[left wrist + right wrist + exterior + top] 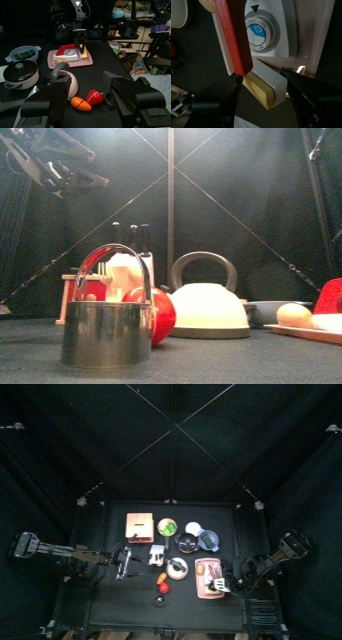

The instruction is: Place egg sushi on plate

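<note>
Right wrist view: the right end effector [264, 82] hangs spread wide around the egg sushi [259, 89] on the pink plate [314, 35], lower right of the table in the top view. Left end effector [93, 92] is spread, empty.

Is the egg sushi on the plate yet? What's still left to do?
Nearly finished. The egg sushi seems to lie on the pink plate. The right tool hangs open around it, not pinching. What's left is lifting that tool away. The left tool waits apart, open.
</note>
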Motion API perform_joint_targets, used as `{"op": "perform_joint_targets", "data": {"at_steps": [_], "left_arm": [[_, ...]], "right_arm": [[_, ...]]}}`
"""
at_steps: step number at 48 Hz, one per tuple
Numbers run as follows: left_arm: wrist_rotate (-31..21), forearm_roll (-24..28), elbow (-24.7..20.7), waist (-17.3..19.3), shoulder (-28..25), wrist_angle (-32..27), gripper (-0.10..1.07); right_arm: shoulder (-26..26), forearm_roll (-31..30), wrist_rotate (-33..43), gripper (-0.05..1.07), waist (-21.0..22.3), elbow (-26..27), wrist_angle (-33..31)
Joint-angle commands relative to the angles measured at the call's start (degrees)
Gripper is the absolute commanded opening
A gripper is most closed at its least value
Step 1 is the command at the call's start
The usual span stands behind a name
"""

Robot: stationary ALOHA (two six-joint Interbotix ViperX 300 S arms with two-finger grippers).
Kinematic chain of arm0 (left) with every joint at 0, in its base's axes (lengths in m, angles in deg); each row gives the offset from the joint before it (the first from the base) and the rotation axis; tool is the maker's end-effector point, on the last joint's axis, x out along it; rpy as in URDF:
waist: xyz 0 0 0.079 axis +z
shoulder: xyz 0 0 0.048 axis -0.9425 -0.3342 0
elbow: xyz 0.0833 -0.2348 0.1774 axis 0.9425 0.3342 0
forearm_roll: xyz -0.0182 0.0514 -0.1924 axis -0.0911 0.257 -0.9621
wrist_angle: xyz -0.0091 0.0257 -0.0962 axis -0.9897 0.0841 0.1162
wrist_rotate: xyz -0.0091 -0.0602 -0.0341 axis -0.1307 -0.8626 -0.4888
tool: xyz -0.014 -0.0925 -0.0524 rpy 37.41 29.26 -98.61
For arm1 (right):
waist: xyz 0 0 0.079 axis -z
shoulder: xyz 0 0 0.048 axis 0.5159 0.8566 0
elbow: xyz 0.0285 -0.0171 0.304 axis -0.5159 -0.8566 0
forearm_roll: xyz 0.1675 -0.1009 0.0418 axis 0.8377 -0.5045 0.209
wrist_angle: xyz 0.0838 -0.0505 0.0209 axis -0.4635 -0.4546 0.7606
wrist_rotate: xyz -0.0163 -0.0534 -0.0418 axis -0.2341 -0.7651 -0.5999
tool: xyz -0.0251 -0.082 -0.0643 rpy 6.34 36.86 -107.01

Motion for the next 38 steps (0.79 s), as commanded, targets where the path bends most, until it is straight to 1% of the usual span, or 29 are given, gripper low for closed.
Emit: {"op": "perform_joint_targets", "data": {"at_steps": [1,11,20,24,27,33,38], "left_arm": [[0.0,0.0,-0.62,0.18,-0.09,0.18,0.9],[0.09,0.0,-0.7,0.26,0.0,0.26,0.9],[0.0,0.0,-0.62,0.26,0.0,0.26,0.9],[0.09,0.0,-0.62,0.26,-0.09,0.18,0.9],[0.09,0.0,-0.62,0.26,0.0,0.18,0.9],[0.09,0.0,-0.62,0.26,0.0,0.26,0.9],[0.0,0.0,-0.53,0.26,0.0,0.18,0.9]], "right_arm": [[-0.88,1.23,-0.62,0.93,0.0,0.97,-0.62],[-2.46,5.54,-4.13,0.93,-0.09,1.67,-3.52],[-4.57,9.67,-8.7,0.93,0.26,3.52,-8.61],[-5.01,12.04,-10.99,0.93,0.26,4.31,-10.63],[-5.45,14.94,-13.1,0.93,0.18,4.57,-11.95],[-5.19,20.21,-16.7,0.93,0.18,4.39,-12.39],[-4.92,22.06,-18.54,0.93,0.26,4.57,-12.39]]}}
